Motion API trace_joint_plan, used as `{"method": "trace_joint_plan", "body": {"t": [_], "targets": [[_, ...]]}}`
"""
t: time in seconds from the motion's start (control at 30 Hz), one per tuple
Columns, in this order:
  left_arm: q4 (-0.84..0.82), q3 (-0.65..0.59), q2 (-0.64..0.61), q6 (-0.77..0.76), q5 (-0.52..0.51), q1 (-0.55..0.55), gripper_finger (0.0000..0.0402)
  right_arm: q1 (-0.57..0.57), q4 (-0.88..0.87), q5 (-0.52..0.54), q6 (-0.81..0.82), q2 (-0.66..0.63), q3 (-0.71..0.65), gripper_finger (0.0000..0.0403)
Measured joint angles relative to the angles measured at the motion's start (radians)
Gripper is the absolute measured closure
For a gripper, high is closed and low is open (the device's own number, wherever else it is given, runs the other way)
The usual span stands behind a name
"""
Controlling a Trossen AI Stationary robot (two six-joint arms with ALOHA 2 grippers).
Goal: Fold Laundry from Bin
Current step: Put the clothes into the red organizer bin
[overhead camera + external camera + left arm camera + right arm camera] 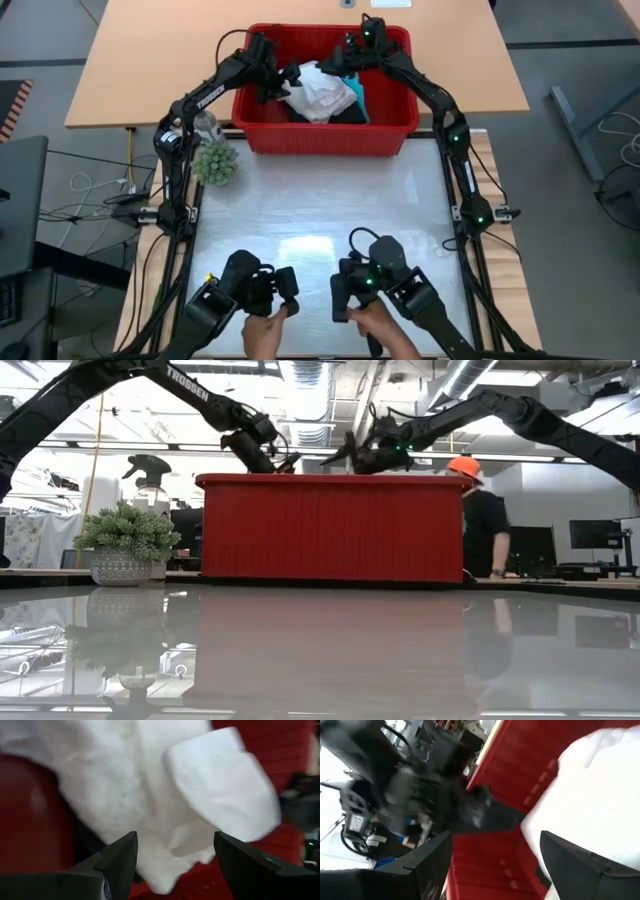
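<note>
Both arms are reaching over the bin (325,135) at the table's far edge, left gripper (283,84) and right gripper (345,62) gaping, empty, flanking the white garment (318,92).

White "TROSSEN" lettering ran along the left arm (208,97), readable in the high and low views. No other text was readable.

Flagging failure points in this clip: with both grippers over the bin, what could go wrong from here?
1. The left gripper and right gripper hang open close together over the red bin; reaching for the same white garment they might collide.
2. The white, teal and black garments lie heaped together, so one grasp could lift several.
3. A dragged garment may snag the bin's rim and shift the bin toward the potted plant.
</note>
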Motion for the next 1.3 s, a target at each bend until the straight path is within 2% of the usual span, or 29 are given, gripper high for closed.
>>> {"method": "trace_joint_plan", "body": {"t": [0.1, 0.2, 0.33, 0.43, 0.57, 0.7, 0.73, 0.8, 0.93, 1.03, 1.17, 1.3], "targets": [[-0.008, 0.057, 0.000, 0.017, 0.000, -0.006, 0.0155, 0.012, -0.004, -0.032, 0.000, 0.000, 0.000, 0.0083], [-0.048, 0.118, 0.000, 0.052, -0.042, -0.015, 0.0155, 0.025, 0.007, -0.044, 0.000, 0.000, 0.000, 0.0096], [-0.088, 0.157, 0.000, 0.090, -0.105, -0.023, 0.0155, 0.028, -0.059, 0.027, -0.024, 0.000, 0.000, 0.0135], [-0.089, 0.159, 0.000, 0.102, -0.105, -0.030, 0.0155, 0.022, -0.124, 0.097, -0.100, 0.000, 0.000, 0.0192], [-0.087, 0.159, 0.000, 0.104, -0.096, -0.048, 0.0155, 0.009, -0.168, 0.163, -0.180, 0.000, 0.000, 0.0289], [-0.084, 0.159, 0.000, 0.136, -0.097, -0.061, 0.0155, 0.008, -0.148, 0.157, -0.205, 0.026, 0.001, 0.0375], [-0.082, 0.159, 0.000, 0.142, -0.096, -0.063, 0.0155, 0.009, -0.153, 0.148, -0.204, 0.041, 0.001, 0.0385], [-0.082, 0.159, 0.000, 0.157, -0.097, -0.065, 0.0155, 0.015, -0.166, 0.144, -0.189, 0.077, 0.001, 0.0386], [-0.081, 0.159, 0.000, 0.221, -0.127, -0.074, 0.0155, 0.025, -0.177, 0.104, -0.130, 0.149, -0.001, 0.0359], [-0.065, 0.157, 0.000, 0.256, -0.138, -0.083, 0.0155, 0.024, -0.180, 0.091, -0.123, 0.178, 0.001, 0.0360], [0.065, 0.111, 0.000, 0.280, -0.080, -0.094, 0.0155, 0.014, -0.180, 0.105, -0.120, 0.191, 0.001, 0.0382], [0.301, -0.004, 0.000, 0.267, -0.034, -0.105, 0.0172, -0.003, -0.184, 0.129, -0.119, 0.191, 0.001, 0.0389]]}}
